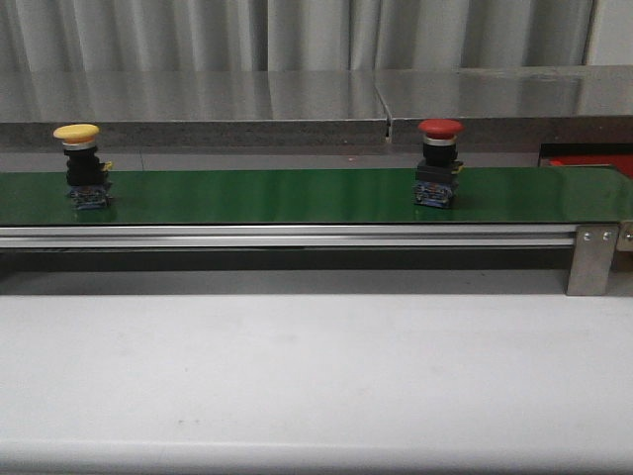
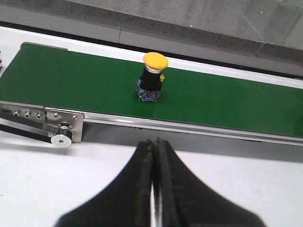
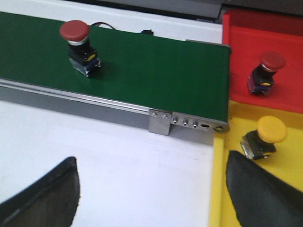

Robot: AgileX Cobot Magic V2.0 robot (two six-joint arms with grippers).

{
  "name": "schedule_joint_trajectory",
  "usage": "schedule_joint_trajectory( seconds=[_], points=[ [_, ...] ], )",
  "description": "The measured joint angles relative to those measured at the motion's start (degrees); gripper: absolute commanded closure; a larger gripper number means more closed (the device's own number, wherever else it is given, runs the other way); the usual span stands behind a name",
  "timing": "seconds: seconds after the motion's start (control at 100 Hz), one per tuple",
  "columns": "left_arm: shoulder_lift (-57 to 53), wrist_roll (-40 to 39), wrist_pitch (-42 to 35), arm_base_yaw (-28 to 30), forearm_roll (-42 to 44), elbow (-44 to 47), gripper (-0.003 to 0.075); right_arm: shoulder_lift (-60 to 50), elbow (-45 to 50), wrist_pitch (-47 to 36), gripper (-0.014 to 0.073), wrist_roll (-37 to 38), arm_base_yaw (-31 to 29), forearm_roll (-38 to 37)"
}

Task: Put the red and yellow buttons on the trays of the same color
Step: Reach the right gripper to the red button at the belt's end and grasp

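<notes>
- Two buttons sit upright on the green belt (image 1: 297, 196): the yellow button (image 1: 77, 158) near the belt's left end, the red button (image 1: 439, 158) right of the middle, well apart from each other.
- Past the belt's right end we've got a red tray (image 3: 246, 52) and a yellow tray (image 3: 222, 189) side by side. A second red button (image 3: 265, 73) already lies in the red tray, and a second yellow button (image 3: 262, 139) stands upright in the yellow one.
- Our left gripper (image 2: 154, 156) is pinched fully together and holds nothing. If it goes down like that, we reckon it just knocks the yellow button over instead of grabbing it.
- Our right gripper (image 3: 151, 189) is spread wide and empty, hovering over the white table (image 1: 316, 376) in front of the belt.
- These buttons look top-heavy: big cap, narrow body. A grab high on the cap probably tips them.
- If the belt runs, the buttons may drift off target, or roll off the right end into whichever tray.
- The trays touch, so a sloppy drop near that shared edge could land in the wrong colour.
</notes>
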Motion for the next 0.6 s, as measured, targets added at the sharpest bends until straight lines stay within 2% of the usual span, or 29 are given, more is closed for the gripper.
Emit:
schedule_joint_trajectory(
  seconds=[0.28, 0.6],
  points=[
    [0.0, 0.0, 0.0, 0.0, 0.0, 0.0, 0.0739, 24.95, -13.18, -1.18, -0.0031, -0.89, 5.41, 0.27],
    [0.0, 0.0, 0.0, 0.0, 0.0, 0.0, 0.0739, 45.67, -30.0, 3.42, -0.0031, -0.91, 6.09, 0.54]
  ],
)
